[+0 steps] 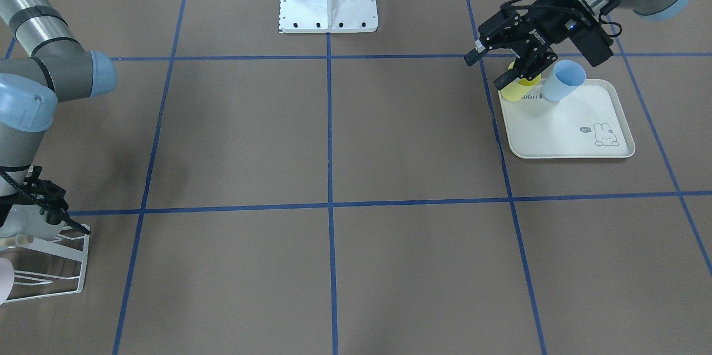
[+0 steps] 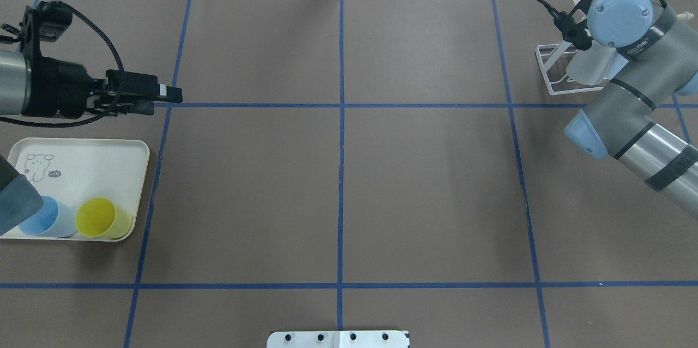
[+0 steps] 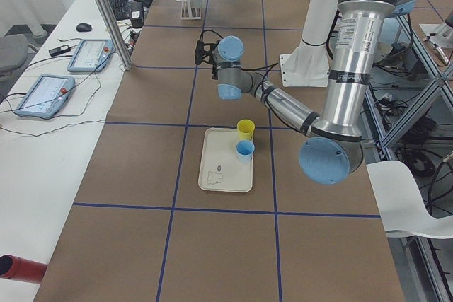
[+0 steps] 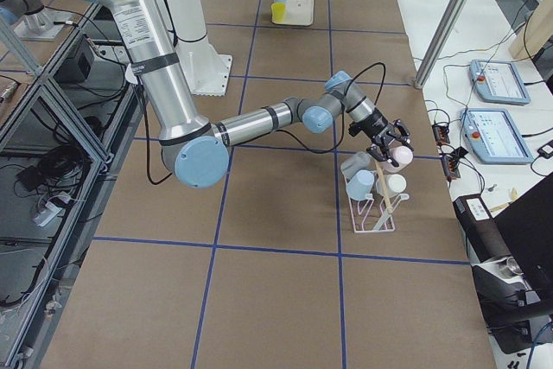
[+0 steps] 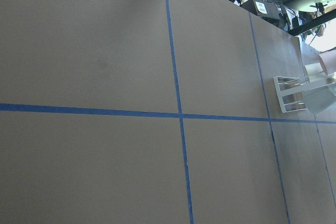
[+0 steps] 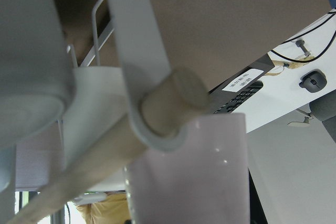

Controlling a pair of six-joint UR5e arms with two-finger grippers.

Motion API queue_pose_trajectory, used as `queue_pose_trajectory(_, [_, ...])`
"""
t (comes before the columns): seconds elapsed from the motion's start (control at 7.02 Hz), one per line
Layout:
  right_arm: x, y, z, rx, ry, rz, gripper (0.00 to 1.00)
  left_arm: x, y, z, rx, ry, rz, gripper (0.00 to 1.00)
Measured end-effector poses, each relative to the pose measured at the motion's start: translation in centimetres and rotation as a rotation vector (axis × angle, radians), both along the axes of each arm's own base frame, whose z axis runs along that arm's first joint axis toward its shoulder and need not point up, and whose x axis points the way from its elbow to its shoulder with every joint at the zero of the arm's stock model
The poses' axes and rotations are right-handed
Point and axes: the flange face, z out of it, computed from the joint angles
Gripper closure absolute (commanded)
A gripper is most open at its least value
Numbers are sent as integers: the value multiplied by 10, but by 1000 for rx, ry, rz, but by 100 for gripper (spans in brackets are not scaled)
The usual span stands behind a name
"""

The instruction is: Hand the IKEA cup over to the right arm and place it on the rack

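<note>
Right fingers (image 4: 388, 138) crowd a pink cup (image 4: 400, 155) at the peg of the rack (image 4: 373, 218); whether they grip it cannot be told. A careless pull-back could drag the cup off or tip the rack. Left fingers (image 1: 488, 71) hang open and empty, apart from the tray (image 1: 556, 127) holding a yellow cup (image 1: 520, 90) and a blue cup (image 1: 562, 81).

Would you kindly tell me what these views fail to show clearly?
Right hand: grip on the pink cup hard to see; its arm covers it overhead, the front-facing edge cuts it.
Small white wire rack: cup count unclear; right wrist view blurred, right-side view too small.
Pale blue plastic cup: partly behind a dark shape overhead.
</note>
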Motion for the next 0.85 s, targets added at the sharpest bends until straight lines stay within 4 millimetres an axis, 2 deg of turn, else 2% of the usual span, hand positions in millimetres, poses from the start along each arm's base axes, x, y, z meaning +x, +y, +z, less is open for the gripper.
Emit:
queue_pose_trajectory(0.14, [-2,1,2,-2,3,-2,73,0,0,0,0,0,0,0])
queue_pose_trajectory(0.28, [-3,1,2,-2,1,0,11,0,0,0,-1,0,0,0])
queue_pose_trajectory(0.43, [-4,1,3,-1,-18,16,0,0,0,0,-1,0,0,0])
queue_pose_trajectory(0.85, [-7,3,3,3,-103,94,0,0,0,0,-1,0,0,0])
